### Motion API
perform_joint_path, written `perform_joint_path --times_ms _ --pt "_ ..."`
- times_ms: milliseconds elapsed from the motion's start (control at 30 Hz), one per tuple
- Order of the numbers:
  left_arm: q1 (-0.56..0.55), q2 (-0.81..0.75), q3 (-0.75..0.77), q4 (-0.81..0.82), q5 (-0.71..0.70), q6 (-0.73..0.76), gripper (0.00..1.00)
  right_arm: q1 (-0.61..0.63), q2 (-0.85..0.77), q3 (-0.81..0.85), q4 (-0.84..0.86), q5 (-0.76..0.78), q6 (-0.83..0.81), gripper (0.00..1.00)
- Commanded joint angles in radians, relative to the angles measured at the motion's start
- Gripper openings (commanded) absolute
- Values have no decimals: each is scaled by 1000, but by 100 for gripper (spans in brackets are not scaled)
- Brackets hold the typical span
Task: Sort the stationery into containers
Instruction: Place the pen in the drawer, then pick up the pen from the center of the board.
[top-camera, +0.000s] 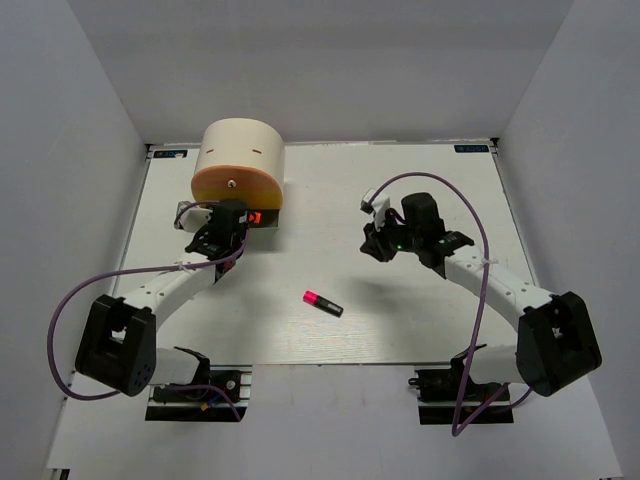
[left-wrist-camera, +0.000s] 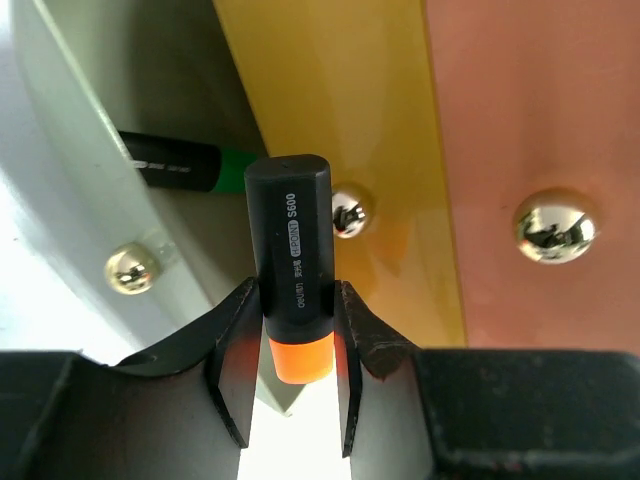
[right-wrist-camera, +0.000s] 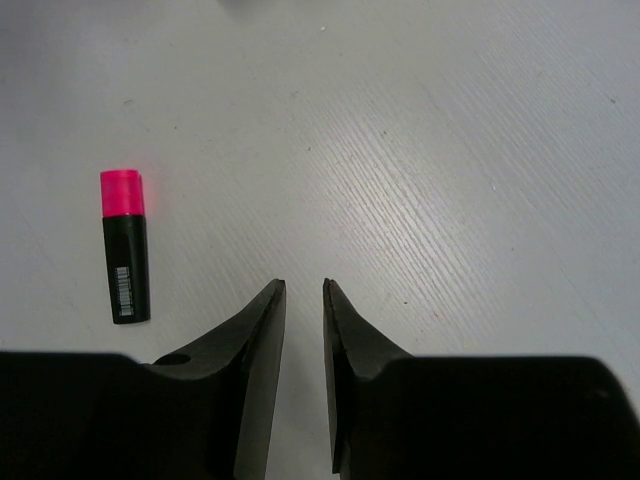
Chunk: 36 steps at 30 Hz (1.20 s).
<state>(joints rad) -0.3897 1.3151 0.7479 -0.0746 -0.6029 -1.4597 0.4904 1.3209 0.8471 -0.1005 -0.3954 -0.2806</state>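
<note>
In the left gripper (left-wrist-camera: 295, 305), an orange-capped highlighter (left-wrist-camera: 290, 240), "S600" on its barrel.

The table (top-camera: 400, 330) is a white board with a fine grain. In the right wrist view this grain runs as thin slanted lines, from 10 o'clock down to 4 o'clock. Three plain pale grey walls stand around the board: the back wall (top-camera: 330, 60) at 12 o'clock, the left wall (top-camera: 60, 200) at 9 o'clock and the right wall (top-camera: 590, 150) at 3 o'clock. Two small blue labels lie at the far corners of the board, one (top-camera: 172, 153) at 11 o'clock and one (top-camera: 470, 148) at 1 o'clock; their print is too small to read.
</note>
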Motion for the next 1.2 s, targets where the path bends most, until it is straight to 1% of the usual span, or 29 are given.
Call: perform_joint_path --times_ms 0,100,133,200,233,300,367,433,533,600,633,700,733,767,800,833,867,900,933,967,1000,1067,1100,1133,1167 --pt "18 7 47 2 3 -13 14 -6 -26 -19 25 -11 -6 28" --pt "28 7 47 12 3 -13 21 -4 -23 -17 24 -16 -6 29" --pt "28 16 47 12 12 -13 27 -6 -23 -16 24 -16 -8 29" --pt "28 16 47 12 23 -22 34 -9 -19 -14 27 -17 -8 29" --pt "28 16 47 12 23 -22 40 -6 -17 -11 25 -17 -9 29" --pt "28 16 47 12 23 -22 43 -4 -15 -8 22 -20 -11 31" --pt "28 16 36 12 32 -22 50 -7 -12 -5 19 -33 -11 31" --pt "28 16 27 21 32 -22 54 -6 -12 -3 15 -51 -15 35" --pt "28 16 27 21 41 -22 60 -7 -11 0 8 -68 -22 36" --pt "28 16 27 21 41 -22 60 -4 -11 0 1 -82 -26 40" --pt "28 16 27 21 41 -22 60 -6 -9 0 -5 -89 -29 40" --pt "28 7 27 21 51 -22 61 -4 -11 4 -19 -118 -44 45" --pt "28 -8 27 30 61 -22 63 -6 -9 15 -31 -200 -51 48" --pt "28 -25 27 30 84 -11 67 -7 -3 20 -45 -242 -60 50" --pt "28 -37 27 30 100 25 71 -1 0 26 -114 -290 -107 52" --pt "28 -51 27 21 118 47 77 0 18 53 -142 -445 -130 54" --pt "28 -65 27 3 165 70 85 8 30 61 -171 -492 -152 56" --pt "37 -91 40 -23 189 125 87 16 38 70 -233 -520 -178 56" --pt "37 -102 41 -54 233 157 89 23 70 79 -241 -548 -180 56" --pt "37 -115 50 -120 256 189 92 45 78 84 -248 -531 -181 56" --pt "37 -131 50 -154 278 243 92 54 90 84 -248 -517 -184 56" --pt "37 -183 41 -242 339 294 95 85 124 107 -257 -435 -187 57" --pt "37 -201 18 -266 356 318 97 114 141 124 -275 -404 -193 59" --pt "37 -242 4 -287 385 352 99 126 179 159 -333 -390 -196 62" --pt "37 -264 -14 -325 399 364 99 134 213 193 -349 -329 -187 63"
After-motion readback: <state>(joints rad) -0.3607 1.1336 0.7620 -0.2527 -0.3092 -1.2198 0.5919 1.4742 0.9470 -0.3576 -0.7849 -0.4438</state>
